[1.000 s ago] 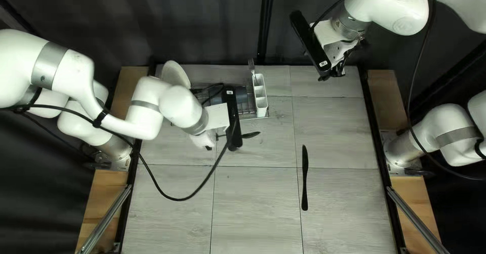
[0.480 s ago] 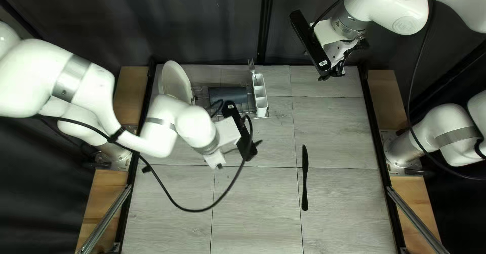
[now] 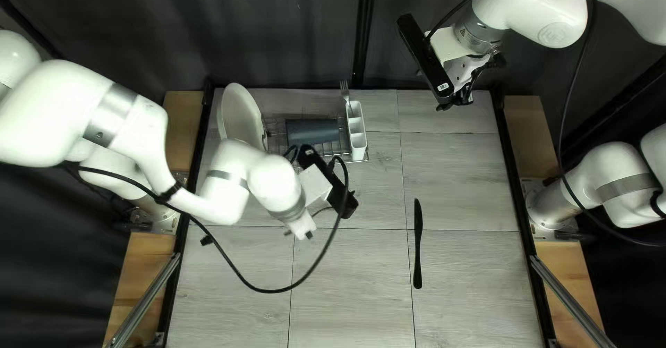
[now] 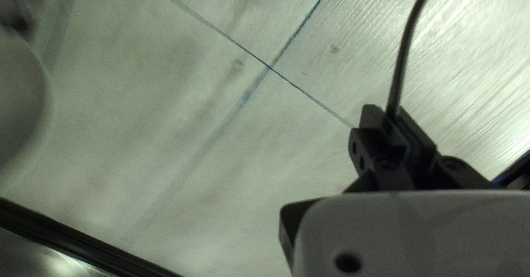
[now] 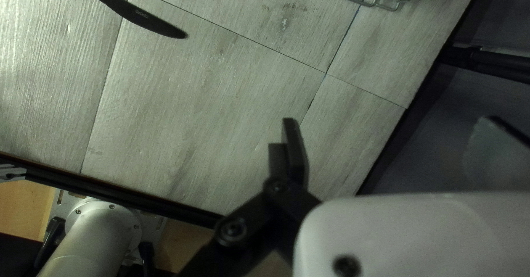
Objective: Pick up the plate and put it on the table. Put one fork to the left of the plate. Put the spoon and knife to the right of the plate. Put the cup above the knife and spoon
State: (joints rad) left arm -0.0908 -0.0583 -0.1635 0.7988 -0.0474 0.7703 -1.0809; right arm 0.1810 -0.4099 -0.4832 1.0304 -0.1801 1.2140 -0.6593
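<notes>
My left gripper (image 3: 316,185) hovers over the table's left half, its fingers hidden in the top left view. In the left wrist view my left gripper (image 4: 393,111) is shut on the dark handle of a utensil (image 4: 408,48), whose head is out of sight. My right gripper (image 3: 458,98) is raised near the far edge; in the right wrist view my right gripper (image 5: 395,125) is open and empty. The black knife (image 3: 417,244) lies on the table. A white plate (image 3: 238,115) leans upright in the rack, beside a grey cup (image 3: 312,131) on its side. One fork (image 3: 345,90) stands in the caddy.
The wire rack (image 3: 336,155) stands near the far edge, with the white caddy (image 3: 357,136) at its right end. My left arm's cable loops over the left half. Dark rails border the tabletop (image 3: 347,285).
My left arm has swung toward the near edge, carrying the dark utensil and turning its wrist. Plate and cup now show more fully. The right arm has stayed put.
</notes>
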